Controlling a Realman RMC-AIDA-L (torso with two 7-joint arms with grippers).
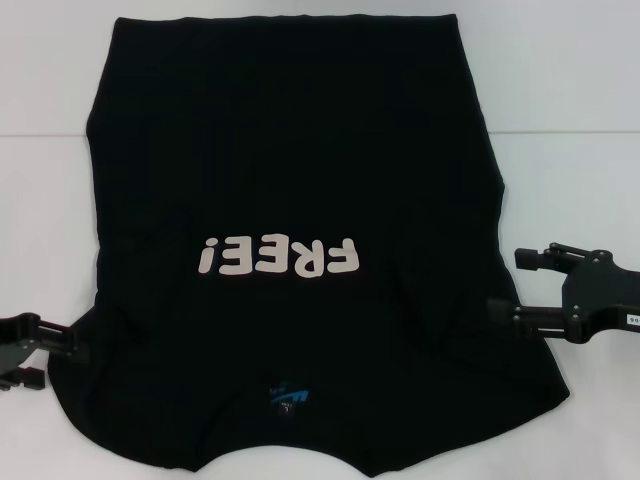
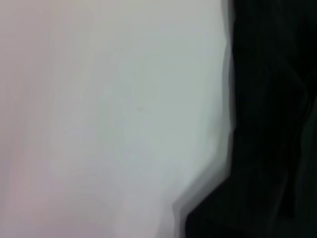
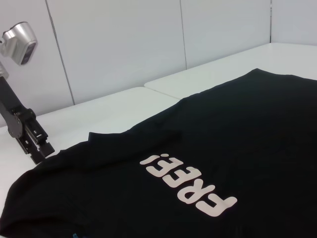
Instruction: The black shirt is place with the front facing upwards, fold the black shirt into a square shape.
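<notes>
The black shirt (image 1: 290, 180) lay flat on the white table (image 1: 560, 200), front up, filling the centre of the head view from the top edge to the bottom edge. The white "FREE!" lettering (image 1: 278, 258) read upside down below mid-frame, and the small blue neck label (image 1: 290, 398) sat near the bottom centre, so the collar lay nearest the robot and the hem ran along the top.

The left gripper (image 1: 30, 362) stood at the lower left of the frame, its tips touching or just beside the shirt's left sleeve edge; the fingers were spread. The right gripper (image 1: 510, 285) stood at the right, below mid-height, jaws wide apart, the lower finger at the shirt's right edge and the upper one over bare table.

Bare table showed along both sides of the shirt, widest at the upper left and upper right.
</notes>
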